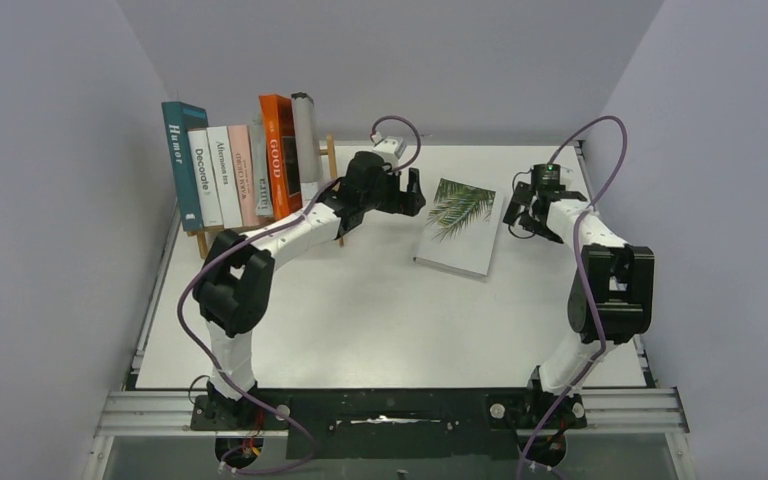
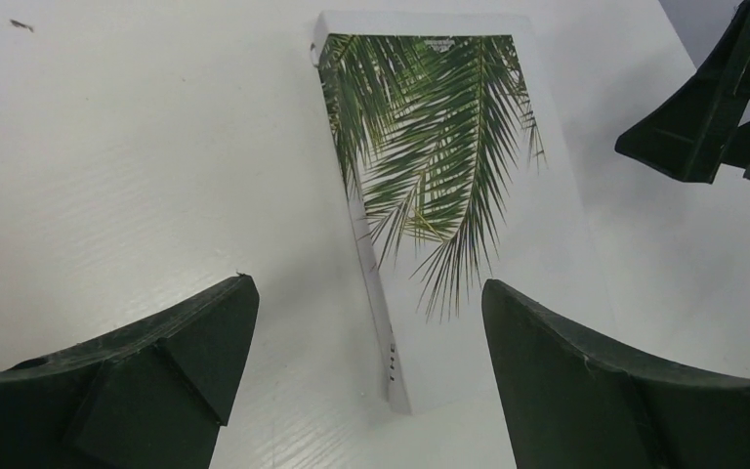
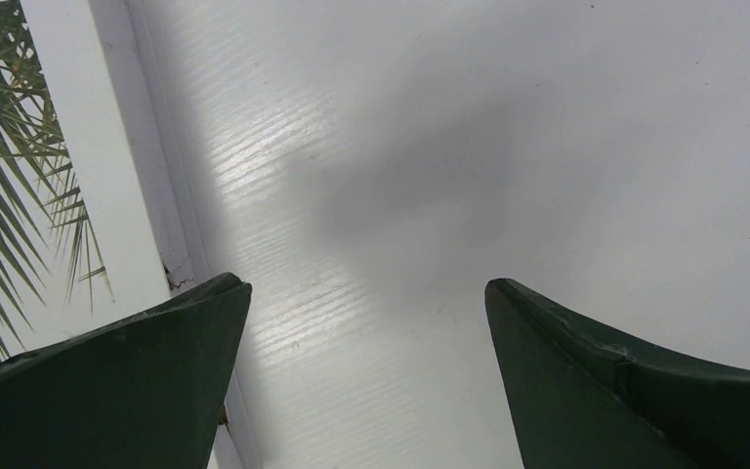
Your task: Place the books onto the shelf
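Several books (image 1: 230,170) stand upright on the wooden shelf (image 1: 331,160) at the back left, from the teal "Humor" (image 1: 182,160) to the orange "GOOD" (image 1: 277,155) and a grey one (image 1: 305,135). The white palm-leaf book (image 1: 459,225) (image 2: 449,176) (image 3: 29,195) lies flat on the table. My left gripper (image 1: 415,190) (image 2: 369,293) hovers just left of it, open and empty, well above the table. My right gripper (image 1: 516,215) (image 3: 366,293) is open and empty just right of the book, over bare table.
The white table (image 1: 360,320) is walled in by grey panels on three sides. The right gripper's dark fingers (image 2: 703,107) show at the upper right of the left wrist view. A metal rail (image 1: 400,410) runs along the near edge.
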